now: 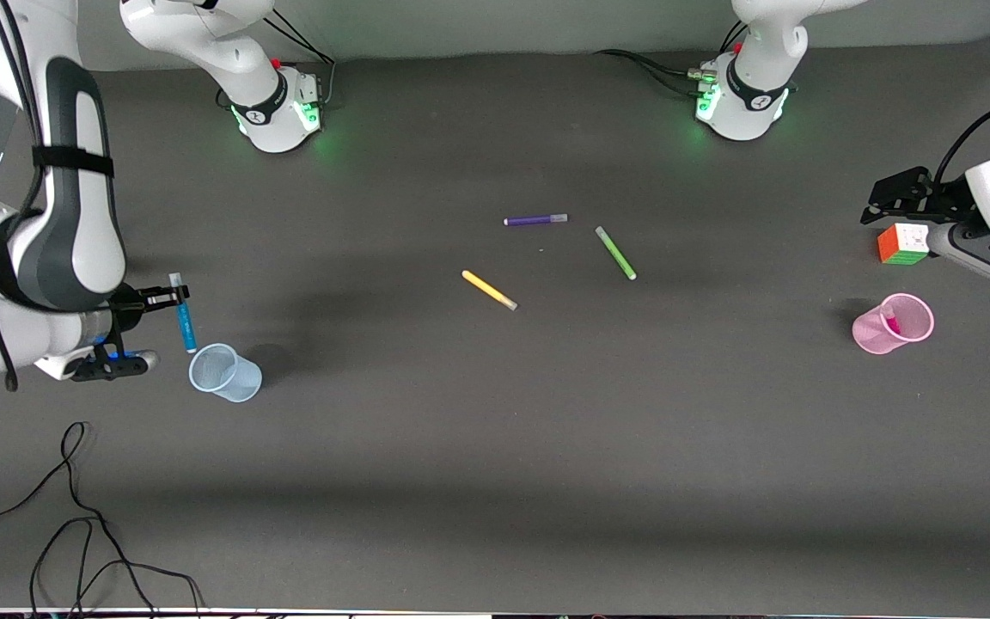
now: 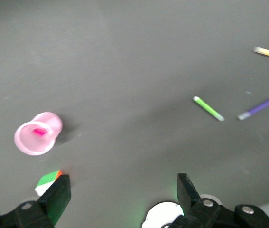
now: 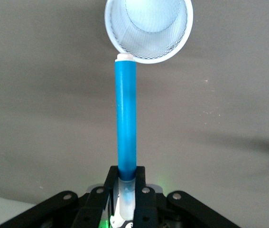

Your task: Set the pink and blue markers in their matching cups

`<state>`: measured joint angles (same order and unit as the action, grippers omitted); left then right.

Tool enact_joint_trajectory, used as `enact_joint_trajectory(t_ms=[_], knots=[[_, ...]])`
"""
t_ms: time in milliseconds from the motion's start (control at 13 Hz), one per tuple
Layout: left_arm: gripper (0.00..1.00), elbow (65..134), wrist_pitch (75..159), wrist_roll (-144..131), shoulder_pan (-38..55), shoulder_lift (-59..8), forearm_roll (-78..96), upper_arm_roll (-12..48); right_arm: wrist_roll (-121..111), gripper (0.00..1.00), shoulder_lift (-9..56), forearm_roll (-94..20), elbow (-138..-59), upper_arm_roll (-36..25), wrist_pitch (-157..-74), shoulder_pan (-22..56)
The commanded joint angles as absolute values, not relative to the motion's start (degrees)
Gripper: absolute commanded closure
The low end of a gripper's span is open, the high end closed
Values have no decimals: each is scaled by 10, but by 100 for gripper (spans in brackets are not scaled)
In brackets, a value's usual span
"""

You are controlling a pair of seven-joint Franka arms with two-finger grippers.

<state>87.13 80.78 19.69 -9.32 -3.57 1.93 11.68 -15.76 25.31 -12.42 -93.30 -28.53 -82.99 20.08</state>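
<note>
Front view: the pink cup [image 1: 893, 324] stands on the worktop [image 1: 495, 447] toward the left arm's end, the pink marker [image 1: 891, 323] inside it. The blue cup [image 1: 225, 372] sits toward the right arm's end, with the right gripper [image 1: 175, 298] over the worktop just beside it, pinching the blue marker [image 1: 184, 316].

Left wrist view: the left gripper [image 2: 124, 190] hangs over the worktop near the pink cup, fingers [image 2: 58, 194] spread.

Right wrist view: the fingers [image 3: 139, 185] clamp the blue marker's pale end; its tip reaches the blue cup's rim.

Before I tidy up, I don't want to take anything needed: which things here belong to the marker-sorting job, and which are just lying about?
Job:
blue marker, in the right claw
blue cup
pink marker, already in the pink cup

Lying about:
purple pen
green pen
yellow pen
puzzle cube
</note>
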Motion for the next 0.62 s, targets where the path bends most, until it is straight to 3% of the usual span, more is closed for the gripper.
enact_joint_trajectory(t_ms=[0, 538], knots=[[0, 806, 778, 115, -34, -74, -36, 108, -195, 86, 313, -155, -886, -287, -818, 176], [0, 801, 737, 45, -2, -78, -46, 105, -228, 86, 393, -186, -842, -283, -820, 154]])
